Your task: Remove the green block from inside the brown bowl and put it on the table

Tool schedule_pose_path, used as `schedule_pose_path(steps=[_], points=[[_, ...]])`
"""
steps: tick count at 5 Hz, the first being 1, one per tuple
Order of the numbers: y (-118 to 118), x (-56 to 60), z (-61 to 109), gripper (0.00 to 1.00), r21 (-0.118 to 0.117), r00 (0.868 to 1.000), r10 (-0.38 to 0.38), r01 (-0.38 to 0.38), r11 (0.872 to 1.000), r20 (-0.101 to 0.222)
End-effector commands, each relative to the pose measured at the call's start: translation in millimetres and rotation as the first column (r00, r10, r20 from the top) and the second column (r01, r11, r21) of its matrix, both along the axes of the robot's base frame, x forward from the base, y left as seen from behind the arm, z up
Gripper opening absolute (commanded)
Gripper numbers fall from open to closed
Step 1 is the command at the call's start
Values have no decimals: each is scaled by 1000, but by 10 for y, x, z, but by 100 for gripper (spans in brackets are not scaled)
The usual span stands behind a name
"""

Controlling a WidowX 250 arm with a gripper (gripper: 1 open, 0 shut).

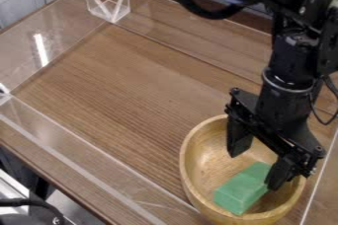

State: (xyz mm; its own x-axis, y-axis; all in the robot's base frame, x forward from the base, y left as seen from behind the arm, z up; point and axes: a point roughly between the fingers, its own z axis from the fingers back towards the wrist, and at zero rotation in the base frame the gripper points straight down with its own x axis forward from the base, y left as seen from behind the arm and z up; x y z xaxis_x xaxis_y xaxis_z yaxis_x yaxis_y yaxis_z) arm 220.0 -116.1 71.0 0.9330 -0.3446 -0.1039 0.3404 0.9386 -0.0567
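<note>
Brown bowl (201,170) is seen at about 4 o'clock on the table (132,91), close to the near right edge. Green block (247,190) lies inside the bowl, toward the 5 o'clock side of its floor, one end tilted up against the inner wall. Block is not held.

Gripper (262,166) is positioned over the bowl, pointed straight down, black arm rising from it toward 12 o'clock. Jaws are spread wide: one finger is placed at the 10 o'clock side of the block, the other at its 2 o'clock side. Nothing is pinched between them. Fingertips hang inside the bowl's rim line, just above the block; contact with the block cannot be told.

Low clear acrylic walls (79,160) are noted along the table edges. A small clear angled piece (109,4) is set at about 11 o'clock, well apart from the bowl.
</note>
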Motion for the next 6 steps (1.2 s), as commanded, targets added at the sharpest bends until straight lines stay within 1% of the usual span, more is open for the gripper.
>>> schedule_pose_path(steps=[1,3,6], points=[[-17,55,101,100,-28,999,0,2,1000,52],[-37,54,50,100,-36,998,-17,19,999,55],[-37,70,37,100,-48,998,-30,33,998,54]])
